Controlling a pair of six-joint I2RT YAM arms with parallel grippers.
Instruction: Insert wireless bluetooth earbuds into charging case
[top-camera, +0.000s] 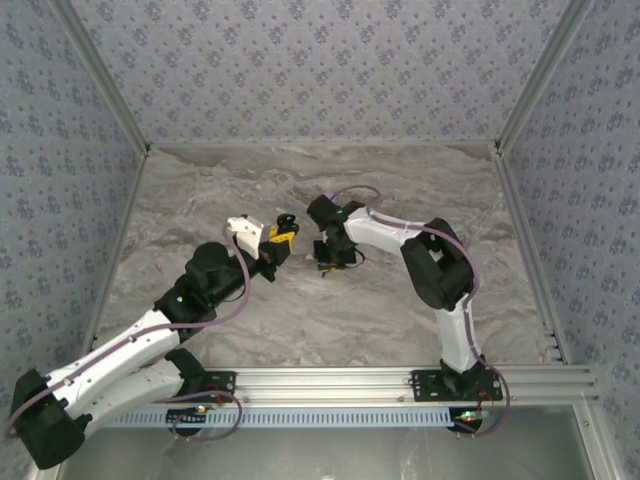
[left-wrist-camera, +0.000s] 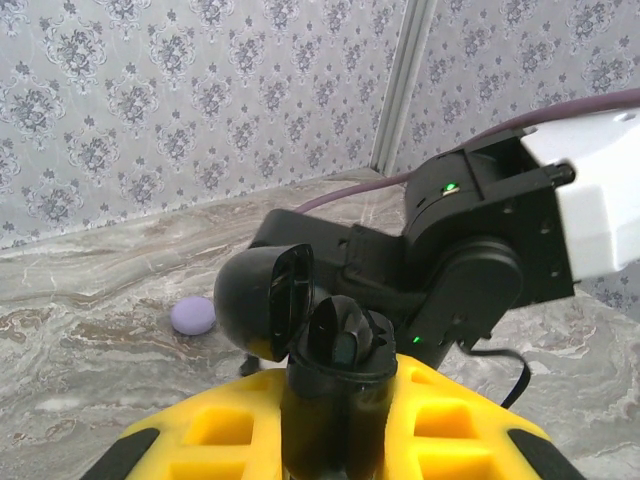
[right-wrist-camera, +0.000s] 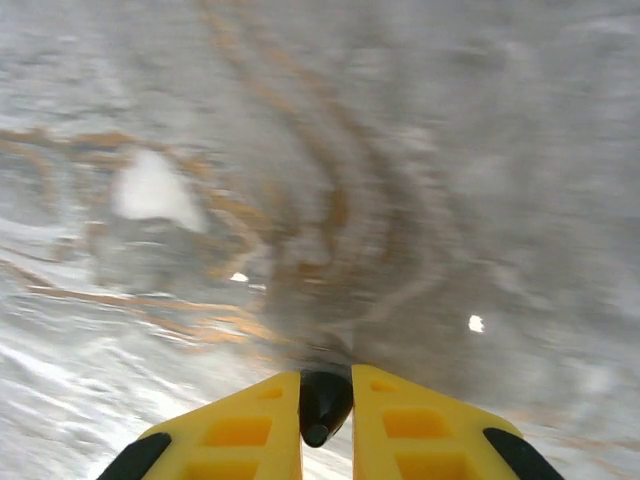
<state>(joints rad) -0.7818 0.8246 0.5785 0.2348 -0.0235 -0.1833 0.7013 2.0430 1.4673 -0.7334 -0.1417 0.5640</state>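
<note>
Your left hand (left-wrist-camera: 335, 435) grips the open case (left-wrist-camera: 290, 315) over the middle of the desk (top-camera: 180, 190), while your right hand (right-wrist-camera: 326, 392) pinches an earbud (right-wrist-camera: 322, 408).

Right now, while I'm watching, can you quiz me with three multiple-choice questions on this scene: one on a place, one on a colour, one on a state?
1. Where is the case?
A. lying flat on the table
B. between the left gripper's fingers
C. on a shelf

2. What colour is the disc on the table?
A. lilac
B. red
C. green

3. How is the case's lid?
A. shut
B. open
C. taken off and lying on the table

Answers:
1 B: the left wrist view shows yellow fingers on either side of the case.
2 A: it is a pale lilac round beside the black lid.
3 B: the lid stands swung up beside the base.
</note>
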